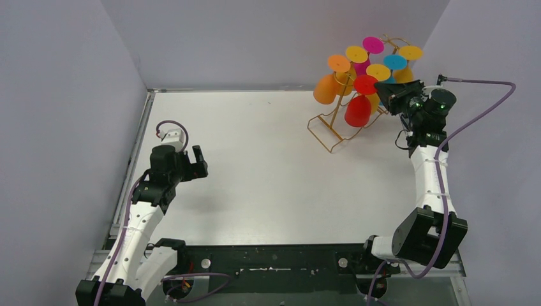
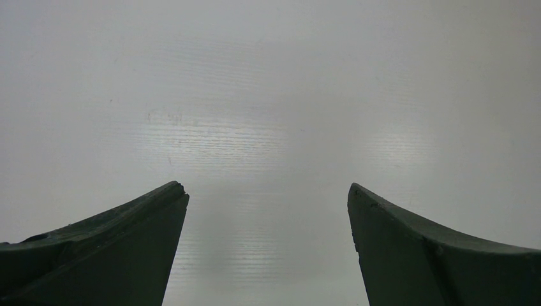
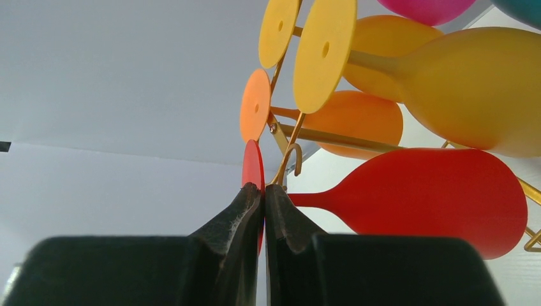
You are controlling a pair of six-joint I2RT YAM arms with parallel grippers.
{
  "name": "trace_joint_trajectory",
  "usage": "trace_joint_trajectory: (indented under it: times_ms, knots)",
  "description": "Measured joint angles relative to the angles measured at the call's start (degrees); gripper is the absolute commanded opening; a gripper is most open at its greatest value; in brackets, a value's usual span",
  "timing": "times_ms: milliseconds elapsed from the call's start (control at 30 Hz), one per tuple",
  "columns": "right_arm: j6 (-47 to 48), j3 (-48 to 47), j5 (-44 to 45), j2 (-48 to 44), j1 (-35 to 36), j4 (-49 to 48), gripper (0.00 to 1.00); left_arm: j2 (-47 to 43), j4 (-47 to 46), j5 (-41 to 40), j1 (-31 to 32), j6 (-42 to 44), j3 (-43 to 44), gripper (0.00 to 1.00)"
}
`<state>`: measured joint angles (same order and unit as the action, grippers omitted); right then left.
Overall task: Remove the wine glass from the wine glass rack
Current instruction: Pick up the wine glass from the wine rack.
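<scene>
The gold-yellow wire wine glass rack (image 1: 332,118) stands in the far right corner of the white counter (image 1: 268,166). A red stemmed wine glass (image 1: 358,111) hangs on its near side; the right pincer (image 3: 263,191) is at that glass's foot.

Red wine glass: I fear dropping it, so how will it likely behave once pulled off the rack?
The red wine glass looks like matte plastic, so it is probably light and not brittle. The right gripper pinches only its thin foot, so the big bowl may swing or twist. The rack hook sits near its stem and could snag.
</scene>
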<state>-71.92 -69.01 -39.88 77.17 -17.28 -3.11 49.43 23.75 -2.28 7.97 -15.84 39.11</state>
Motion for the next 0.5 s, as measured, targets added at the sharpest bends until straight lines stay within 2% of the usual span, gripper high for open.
trace_joint_trajectory:
  times_ms: [500]
  knots:
    - [2.3,1.0,0.0,-4.2,-0.3,2.3,0.00,0.0,0.0,-0.6,0.0,0.0,0.0,0.97]
